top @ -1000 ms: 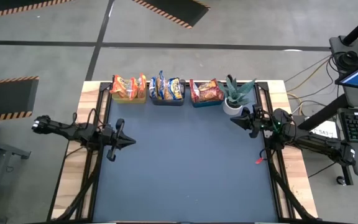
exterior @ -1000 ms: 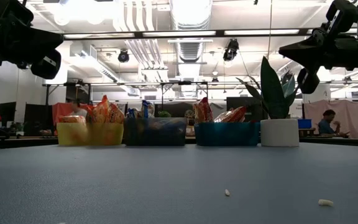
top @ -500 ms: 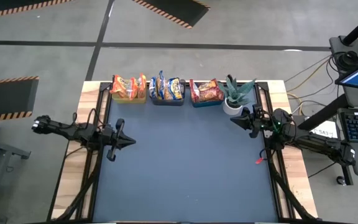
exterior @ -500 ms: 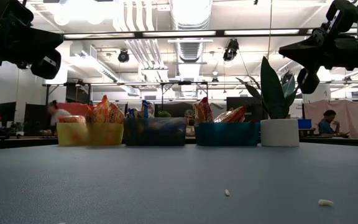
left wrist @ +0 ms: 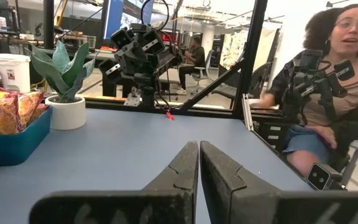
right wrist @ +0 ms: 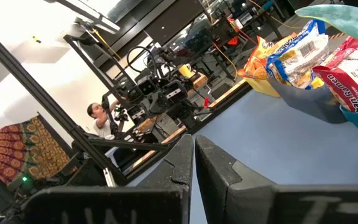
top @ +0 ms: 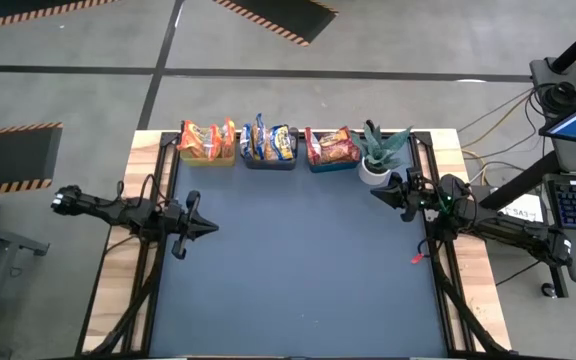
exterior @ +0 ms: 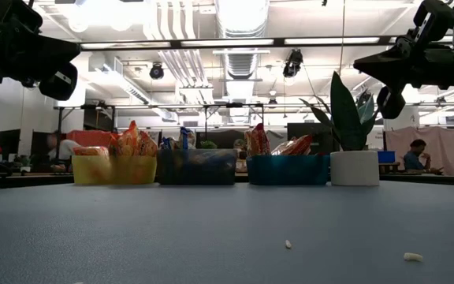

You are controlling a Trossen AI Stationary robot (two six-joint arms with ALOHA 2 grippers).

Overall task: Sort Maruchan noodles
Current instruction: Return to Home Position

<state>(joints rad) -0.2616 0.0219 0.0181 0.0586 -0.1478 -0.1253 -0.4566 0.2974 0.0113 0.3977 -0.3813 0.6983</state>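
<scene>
Only a person [exterior: 56,147] far behind the table [top: 298,270] had shifted in the low view; neither arm had moved. The left gripper [top: 208,228] hung at 9 o'clock over the table. The right gripper [top: 376,192] hung at 2 o'clock, just beside the plant [top: 380,148]. Both had their fingers pressed together on nothing. All the noodles [top: 260,140] stood in three bins [top: 270,165] at 12 o'clock, grouped orange, yellow-and-blue, red. The sorting looked finished, with the arms seemingly parked.
</scene>
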